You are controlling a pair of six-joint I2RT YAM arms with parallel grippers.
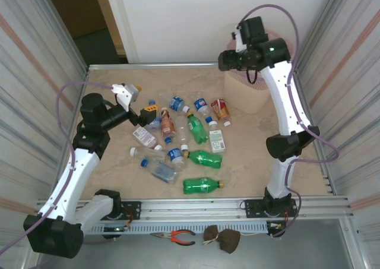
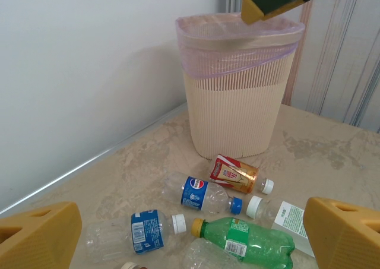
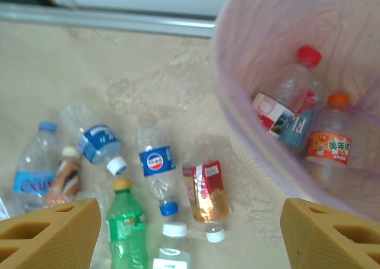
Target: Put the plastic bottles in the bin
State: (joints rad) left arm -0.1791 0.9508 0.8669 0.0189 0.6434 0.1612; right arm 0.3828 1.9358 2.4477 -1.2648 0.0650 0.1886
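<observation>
Plastic bottles (image 1: 178,144) strewn on table (image 1: 249,156); left claw (image 1: 146,111) wide, right claw (image 3: 190,233) wide above bin (image 1: 242,97)

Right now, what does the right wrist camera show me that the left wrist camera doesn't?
Right wrist: inside the pale pink plastic bin, a red-capped clear bottle and an orange-capped, orange-labelled bottle. Left wrist: the bin's ribbed outer wall, with the right end effector above its rim. Both: the blue-capped clear bottle, the green yellow-capped bottle and the red-and-gold labelled bottle lying on the table.

Pale pink ribbed bin (image 2: 237,108); green, clear, orange-brown bottles (image 1: 181,144).
</observation>
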